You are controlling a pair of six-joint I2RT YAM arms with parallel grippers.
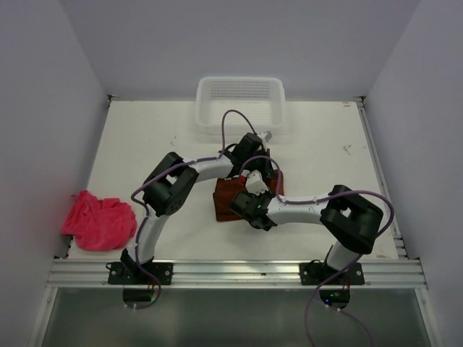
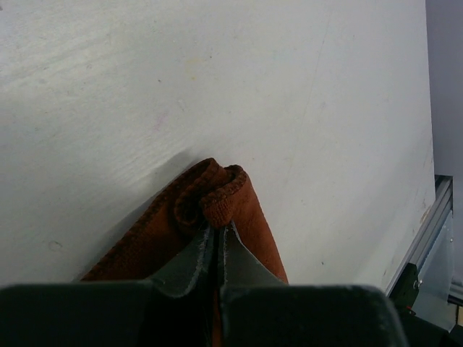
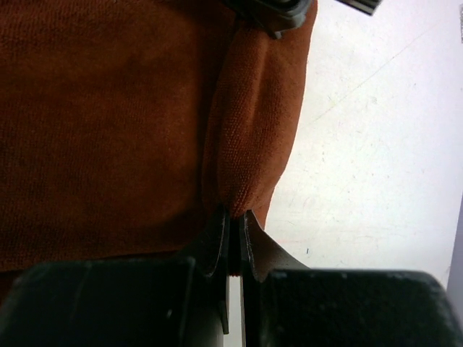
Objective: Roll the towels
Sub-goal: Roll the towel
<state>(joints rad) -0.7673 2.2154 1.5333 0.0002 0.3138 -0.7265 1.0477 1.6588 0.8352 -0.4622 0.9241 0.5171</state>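
Rust-brown towel (image 1: pixel 230 202), at the middle of the bench (image 1: pixel 325 159), is pinched at its rolled edge by the left gripper (image 2: pixel 217 233) and the right gripper (image 3: pixel 235 217), both clamped shut. Soft, light and limp, it is judged best taken at the hem's ends; the pink towel (image 1: pixel 98 220) is seen crumpled at the bench's left edge.

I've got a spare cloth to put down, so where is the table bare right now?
Bare: the far left corner between the basket and the pink towel; the right side between the right arm and the rail. Crowded: the middle, where the left pincer and right pincer pinch the rust-brown towel.
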